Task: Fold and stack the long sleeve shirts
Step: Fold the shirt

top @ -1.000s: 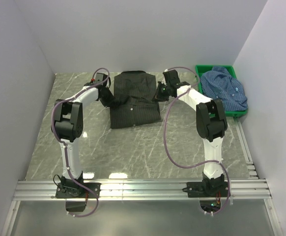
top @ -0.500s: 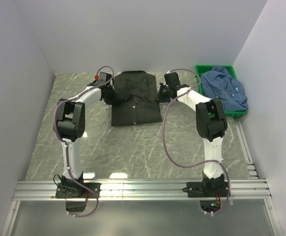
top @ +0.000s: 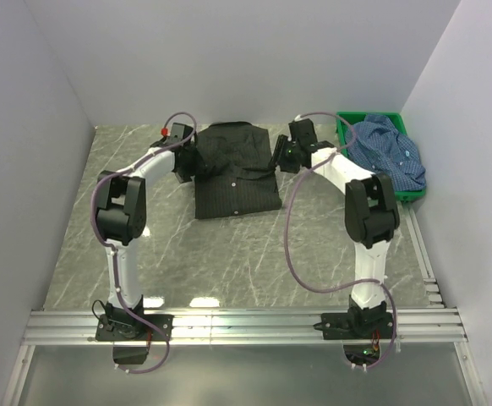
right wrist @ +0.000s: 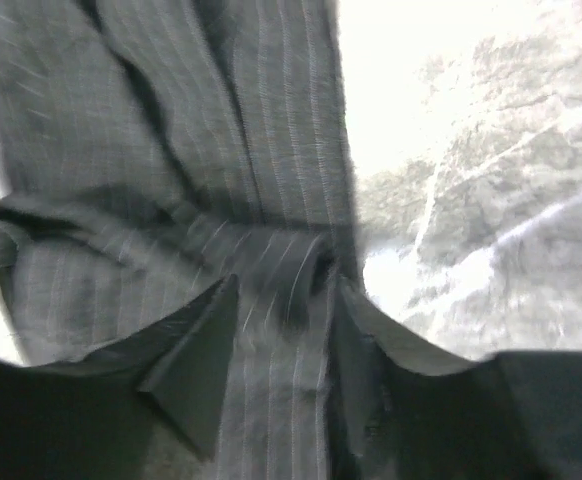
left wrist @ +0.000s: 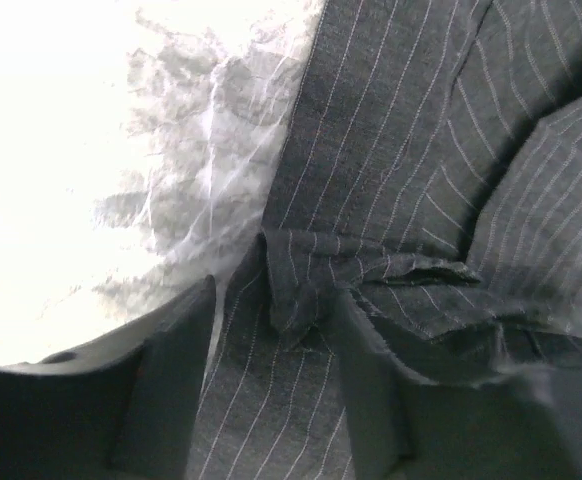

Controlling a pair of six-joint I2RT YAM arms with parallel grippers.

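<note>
The black pinstriped long sleeve shirt (top: pixel 236 173) lies folded into a narrow rectangle at the back middle of the table, collar away from me. My left gripper (top: pixel 187 165) is at its left edge, open, low over a small crumpled fold of the striped cloth (left wrist: pixel 401 130). In the left wrist view that gripper (left wrist: pixel 276 300) has cloth under its spread jaws, gripped by neither. My right gripper (top: pixel 278 156) is at the shirt's right edge, also open. Its wrist view shows this gripper (right wrist: pixel 286 290) with jaws spread above the folded cloth (right wrist: pixel 121 120). The blue checked shirt (top: pixel 385 152) lies bunched in the crate.
A green plastic crate (top: pixel 341 123) holding the blue shirt stands at the back right corner, close to the right arm's forearm. The grey marble table (top: pixel 229 254) stretches from the shirt toward the arm bases. White walls close in the left, back and right sides.
Both grippers have gone from shut to open, letting go of the black shirt's side edges. The right arm shifted slightly back and right; the shirt's sides now lie folded in.
</note>
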